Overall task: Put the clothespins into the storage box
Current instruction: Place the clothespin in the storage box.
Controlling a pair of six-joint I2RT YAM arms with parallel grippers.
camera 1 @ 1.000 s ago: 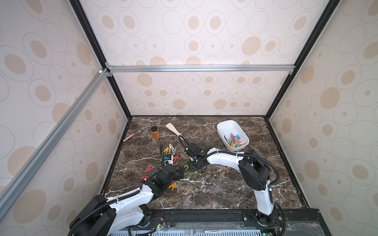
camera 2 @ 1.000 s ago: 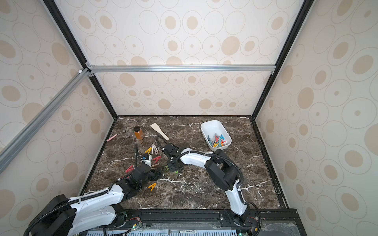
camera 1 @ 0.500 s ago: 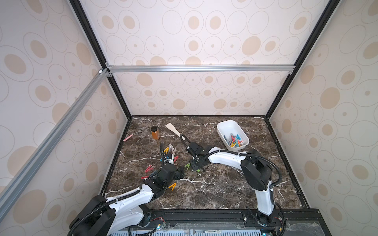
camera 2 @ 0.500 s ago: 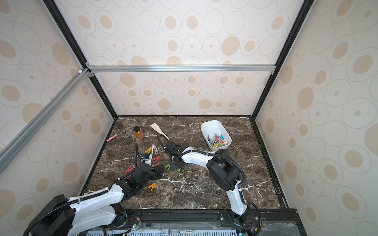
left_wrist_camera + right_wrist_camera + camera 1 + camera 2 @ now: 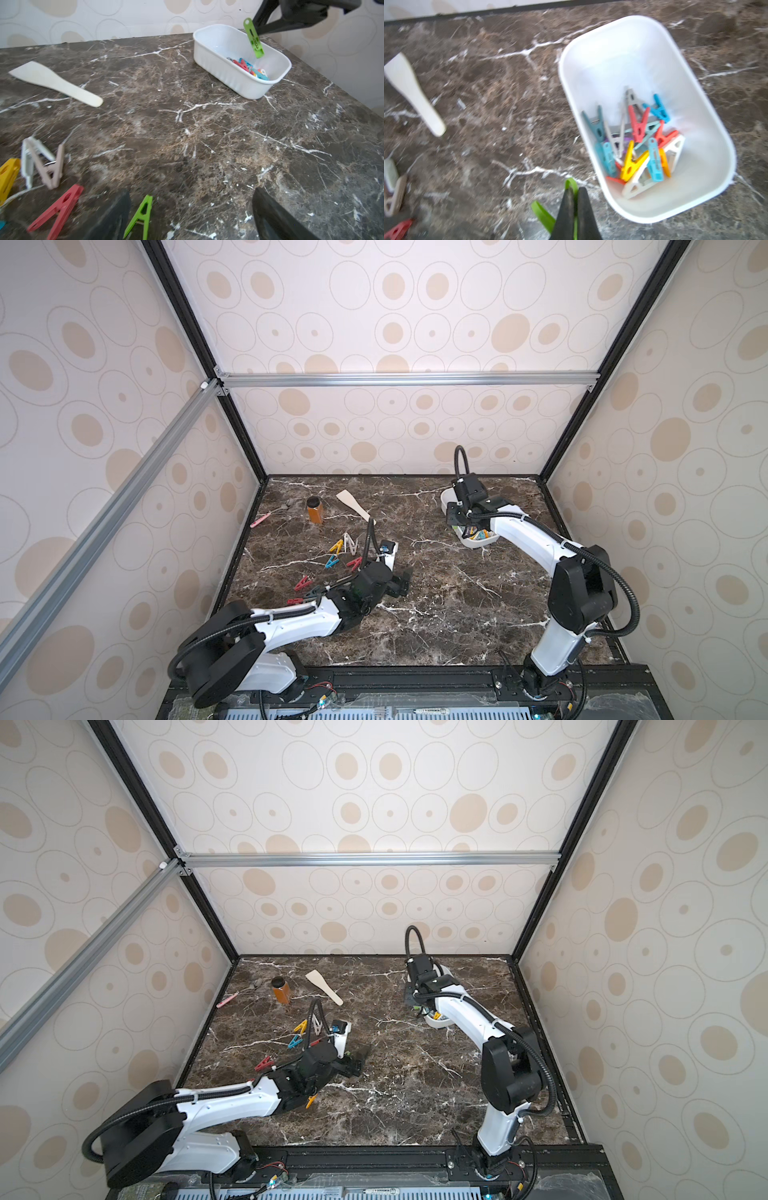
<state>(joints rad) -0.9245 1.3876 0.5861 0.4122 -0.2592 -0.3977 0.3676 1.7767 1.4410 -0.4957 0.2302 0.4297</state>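
Pinching a green clothespin (image 5: 254, 40) in the closed right gripper (image 5: 576, 192) at the far-right storage box (image 5: 228, 71); holding the left gripper (image 5: 190, 193) wide, empty.

1. This is a robot test booth in a lab, not a home: a left arm (image 5: 291, 620) and a right arm (image 5: 532, 539), white and black, are bolted to a black base rail (image 5: 415, 682) at the front.
2. Wall panels (image 5: 395, 435) papered with beige circles close three sides, framed by black posts (image 5: 606, 360) and a silver metal bar (image 5: 407, 379).
3. The table (image 5: 436, 605) is a dark marble-look slab fitted wall to wall.
4. Loose wires (image 5: 322, 688) lie bare below the rail.
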